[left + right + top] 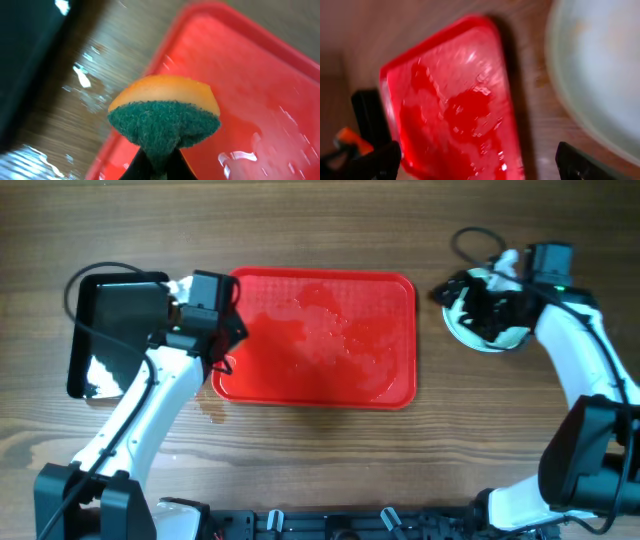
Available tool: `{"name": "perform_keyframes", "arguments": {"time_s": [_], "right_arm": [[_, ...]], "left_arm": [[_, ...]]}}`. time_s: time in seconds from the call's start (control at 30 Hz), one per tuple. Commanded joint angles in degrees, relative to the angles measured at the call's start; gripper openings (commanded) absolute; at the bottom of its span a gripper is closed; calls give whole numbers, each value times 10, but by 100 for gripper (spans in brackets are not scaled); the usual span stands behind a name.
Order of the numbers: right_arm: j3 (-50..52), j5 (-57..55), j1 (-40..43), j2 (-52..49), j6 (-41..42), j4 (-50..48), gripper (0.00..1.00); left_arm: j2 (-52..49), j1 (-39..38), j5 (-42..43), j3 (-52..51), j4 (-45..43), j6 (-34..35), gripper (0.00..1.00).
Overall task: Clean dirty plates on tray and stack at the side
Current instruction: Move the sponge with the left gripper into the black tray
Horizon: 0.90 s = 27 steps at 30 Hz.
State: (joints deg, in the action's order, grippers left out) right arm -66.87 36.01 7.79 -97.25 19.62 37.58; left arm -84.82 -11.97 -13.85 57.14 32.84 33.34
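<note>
On the table: one red tray (320, 385), one black tray (115, 310).
Plates (600, 65): right of tray, beneath right claw (488, 310); count hidden.
Left claw (159, 165): clamped on one sponge (165, 120).
Right claw: spread wide.

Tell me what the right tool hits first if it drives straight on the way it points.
Probably the red tray. The open right tool aims at it; the bare table lies close beside it, and depth is unclear.

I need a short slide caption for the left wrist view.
Left pincer shut on an orange-and-green sponge over the edge of the wet red tray.
</note>
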Motion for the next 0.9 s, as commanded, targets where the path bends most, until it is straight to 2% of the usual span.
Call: {"name": "perform_keyframes", "arguments": {"time_s": [0.0,0.17,0.23,0.33,0.53,0.57,0.6,0.67,0.7,0.73,0.87], "right_arm": [[2,21,-57,12,-16,7,100],[2,19,-137,11,-15,8,100],[2,8,-177,11,-10,7,100],[2,-37,-230,11,53,9,100],[2,-87,-317,11,76,-10,100],[2,-101,-328,11,83,-12,100],[2,-115,-338,11,88,-14,100],[2,-131,-355,11,90,-16,100],[2,-135,-362,11,90,-16,100],[2,-136,-369,11,90,-14,100],[2,-136,-389,11,90,2,100]], "left_arm": [[-4,49,-80,-4,-17,-1,4],[-23,131,-83,-4,-70,0,4],[-37,163,-83,-4,-92,0,8],[-57,198,-83,-4,-112,0,12],[-88,249,-72,-4,-125,0,13],[-91,255,-65,-4,-125,0,20],[-94,259,-59,-4,-125,0,33],[-96,266,-55,-4,-126,0,74],[-96,268,-55,-4,-127,0,83],[-96,269,-54,-4,-128,0,90],[-95,269,-46,-4,-125,0,92]]}}
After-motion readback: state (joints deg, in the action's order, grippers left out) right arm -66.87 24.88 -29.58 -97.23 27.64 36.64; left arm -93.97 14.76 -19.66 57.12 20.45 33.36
